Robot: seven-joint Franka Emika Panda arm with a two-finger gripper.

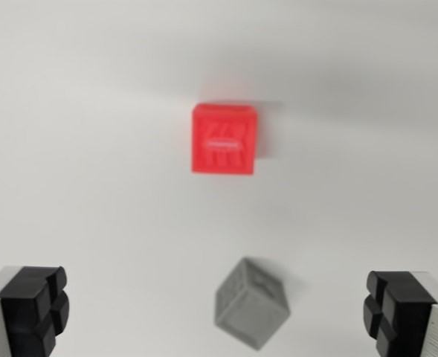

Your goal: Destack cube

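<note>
a: how do the jaws stand?

b: spread wide and holding nothing. the gripper shows only its two black fingertips, cut off at the lower left and lower right corners of the frame.

a: and the cubes?

b: the grey cube sits tilted between the jaws, a little right of centre, touching neither. the red cube lies apart from it, above centre on the white table. both are blurred; the red one's raised markings can't be read.
</note>
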